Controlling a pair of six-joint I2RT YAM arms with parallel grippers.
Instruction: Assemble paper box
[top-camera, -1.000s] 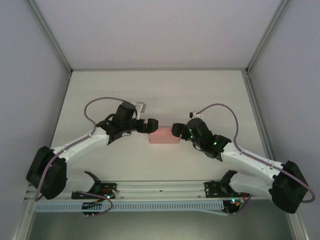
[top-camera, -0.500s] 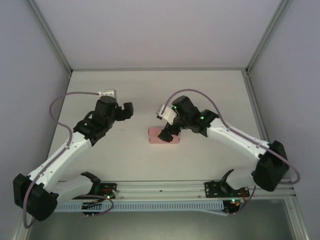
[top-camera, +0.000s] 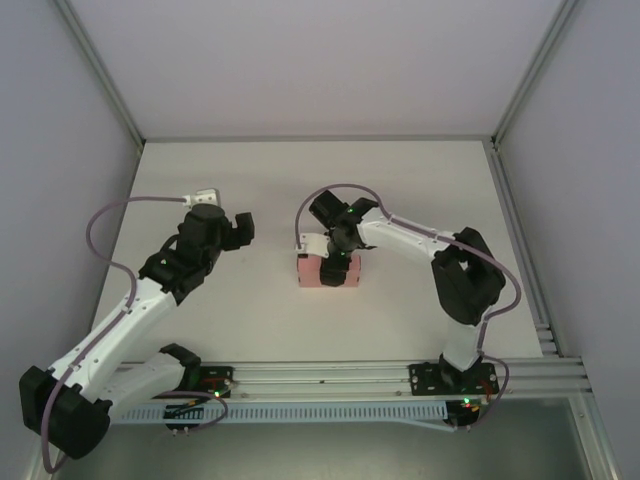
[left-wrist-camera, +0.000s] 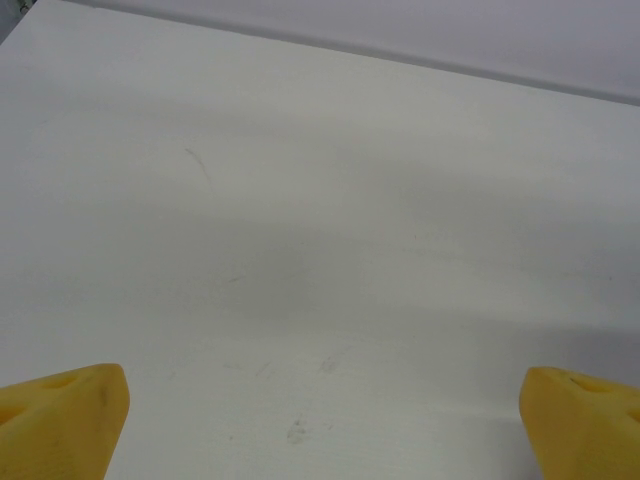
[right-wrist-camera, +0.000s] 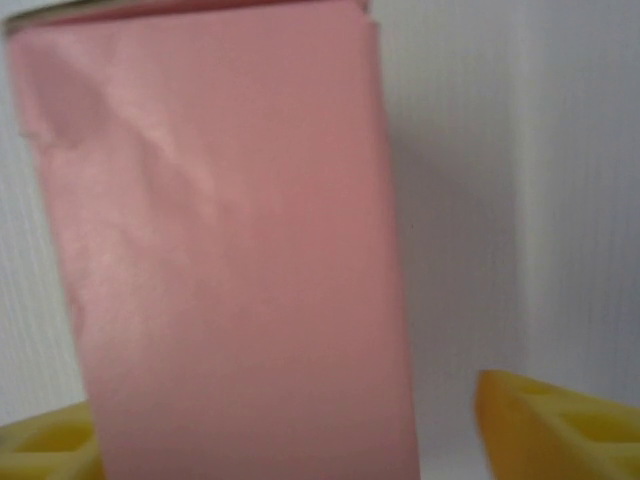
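The right gripper (top-camera: 334, 262) is hanging directly over the paper box (top-camera: 309, 272), which is lying on the white table (top-camera: 430, 190) near its middle; seen from above, the black fingers are reaching down over the middle of the box, with pink showing on either side of them; in the right wrist view the box is standing between the jaws as a tall pink face, with a soft crease running across its upper part; the jaws are standing apart and are not clamping anything; one yellow fingertip (right-wrist-camera: 40, 445) is sitting at the box's edge, partly overlapped by it, and whether it is touching the paper cannot be told; the other fingertip (right-wrist-camera: 555, 425) is standing clear of the box, with a strip of bare table showing between pad and paper; the box is lying inside the opening but off-centre, crowding one jaw and leaving room at the other.

The left gripper (top-camera: 240, 229) is hovering well apart from the box, off to the side over bare table; its jaws are spreading wide; in the left wrist view its two yellow fingertips (left-wrist-camera: 60, 425) are showing at the bottom corners, with faintly scuffed white tabletop lying between and ahead of them; the box is lying well outside this opening.
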